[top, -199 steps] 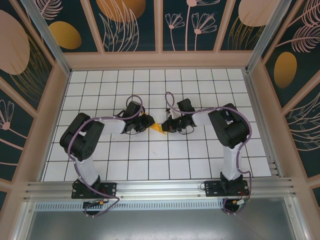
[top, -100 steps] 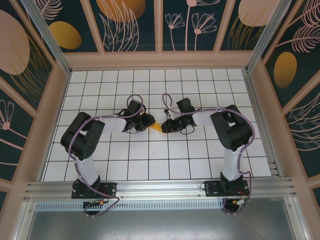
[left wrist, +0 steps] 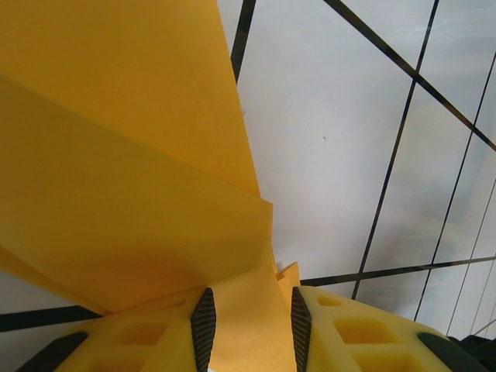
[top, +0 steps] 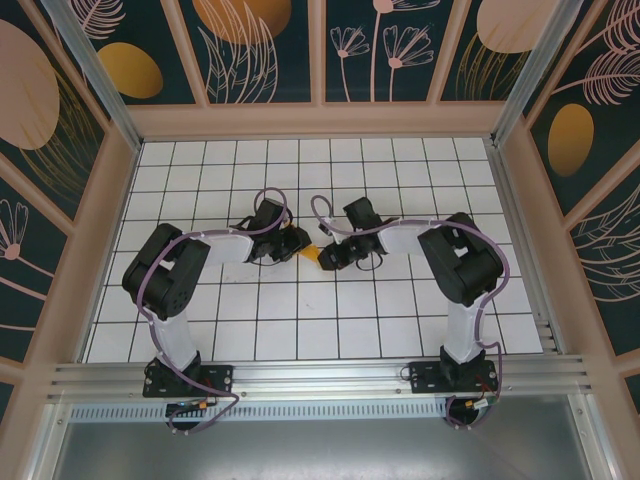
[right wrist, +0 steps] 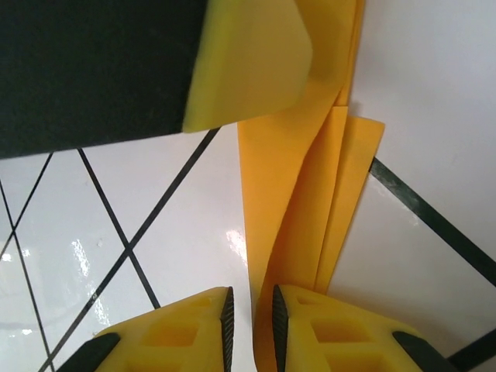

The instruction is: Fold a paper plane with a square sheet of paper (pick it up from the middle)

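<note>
The paper (top: 311,252), folded into layered orange-yellow flaps, sits near the middle of the worktop (top: 300,330), bridged between the two claws.

The left claw (left wrist: 249,325) is at the paper's left side. Its jaws stand a narrow way apart and are part open over the paper, not pinching it. Broader flaps fan out beyond its fingertips over the white tiles.

The right claw (right wrist: 250,318) is at the paper's right side, its jaws barely parted. The stacked edges of the paper run into the gap and lie against one pad. A sliver of white tile shows between the paper and the other pad, so this claw is not pinching it. In the right wrist view, one yellow finger (right wrist: 248,62) of the left claw overlaps the far end of the paper.

Compared with a second ago, the right claw has mainly turned in place. Less orange now shows between them from above. The cable loop at the right wrist has swung the same way. The left claw has hardly shifted.
</note>
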`<state>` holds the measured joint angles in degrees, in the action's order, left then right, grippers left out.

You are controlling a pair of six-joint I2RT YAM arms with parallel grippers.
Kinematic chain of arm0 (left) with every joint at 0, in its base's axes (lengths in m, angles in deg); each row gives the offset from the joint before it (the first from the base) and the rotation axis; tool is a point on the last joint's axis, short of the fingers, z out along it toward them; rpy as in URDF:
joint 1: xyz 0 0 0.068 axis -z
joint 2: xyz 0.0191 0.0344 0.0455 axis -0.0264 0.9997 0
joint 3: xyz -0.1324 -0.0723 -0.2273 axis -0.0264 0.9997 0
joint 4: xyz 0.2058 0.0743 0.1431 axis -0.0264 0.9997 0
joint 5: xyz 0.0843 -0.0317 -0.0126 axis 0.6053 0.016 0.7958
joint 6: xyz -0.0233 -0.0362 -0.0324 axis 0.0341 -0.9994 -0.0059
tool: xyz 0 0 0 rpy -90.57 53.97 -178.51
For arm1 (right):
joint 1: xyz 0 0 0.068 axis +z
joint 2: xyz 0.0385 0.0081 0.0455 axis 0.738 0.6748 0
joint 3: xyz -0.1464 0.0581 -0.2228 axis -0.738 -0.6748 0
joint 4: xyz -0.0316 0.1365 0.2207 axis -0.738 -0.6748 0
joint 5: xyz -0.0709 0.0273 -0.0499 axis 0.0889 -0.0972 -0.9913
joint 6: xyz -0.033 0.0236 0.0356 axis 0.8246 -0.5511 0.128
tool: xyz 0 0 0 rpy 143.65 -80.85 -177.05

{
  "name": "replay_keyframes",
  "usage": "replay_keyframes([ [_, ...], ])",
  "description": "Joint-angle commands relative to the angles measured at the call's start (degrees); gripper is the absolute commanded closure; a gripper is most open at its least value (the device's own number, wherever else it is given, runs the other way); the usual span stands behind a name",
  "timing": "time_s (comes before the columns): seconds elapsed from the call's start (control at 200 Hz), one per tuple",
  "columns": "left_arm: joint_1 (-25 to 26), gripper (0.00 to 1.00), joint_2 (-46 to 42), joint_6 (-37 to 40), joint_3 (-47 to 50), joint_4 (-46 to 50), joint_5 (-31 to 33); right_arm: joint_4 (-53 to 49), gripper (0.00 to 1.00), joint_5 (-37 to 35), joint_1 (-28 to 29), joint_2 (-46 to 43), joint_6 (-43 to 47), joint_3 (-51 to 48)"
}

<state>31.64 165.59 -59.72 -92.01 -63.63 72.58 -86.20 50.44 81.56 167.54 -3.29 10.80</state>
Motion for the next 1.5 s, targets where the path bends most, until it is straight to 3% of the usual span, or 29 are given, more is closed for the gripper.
replay_keyframes([
  [0.0,-0.25,0.65,3.03,1.61,-0.38,5.25,4.38,1.09,0.81,-3.27,1.97,-1.37,4.78,-1.21],
  [0.165,-0.30,0.65,2.95,1.98,-1.35,5.65,4.29,2.04,0.93,-5.48,2.12,-1.56,4.58,-1.28],
  [0.275,-0.29,0.64,1.78,2.53,-1.81,5.74,4.08,3.01,1.00,-1.57,1.15,-1.75,2.44,-1.43],
  [0.435,-0.40,0.60,-1.83,3.06,-1.10,2.47,2.48,5.50,1.00,7.04,-1.06,-1.41,-2.69,-2.20],
  [0.62,-0.29,0.59,-6.05,3.35,3.05,-6.03,-1.64,7.03,1.00,11.46,-1.76,0.05,-7.52,-2.26],
  [1.041,0.63,0.62,-6.42,3.19,8.28,-14.17,-7.19,3.47,1.00,10.97,-2.29,4.76,-9.90,0.87],
  [1.266,0.87,0.63,-6.13,2.20,9.99,-14.99,-5.73,3.42,1.00,10.94,-2.34,5.86,-11.51,1.28],
  [1.496,0.89,0.63,-11.45,1.96,11.98,-16.41,-4.03,3.63,1.00,11.25,-2.35,5.86,-12.34,0.88],
])
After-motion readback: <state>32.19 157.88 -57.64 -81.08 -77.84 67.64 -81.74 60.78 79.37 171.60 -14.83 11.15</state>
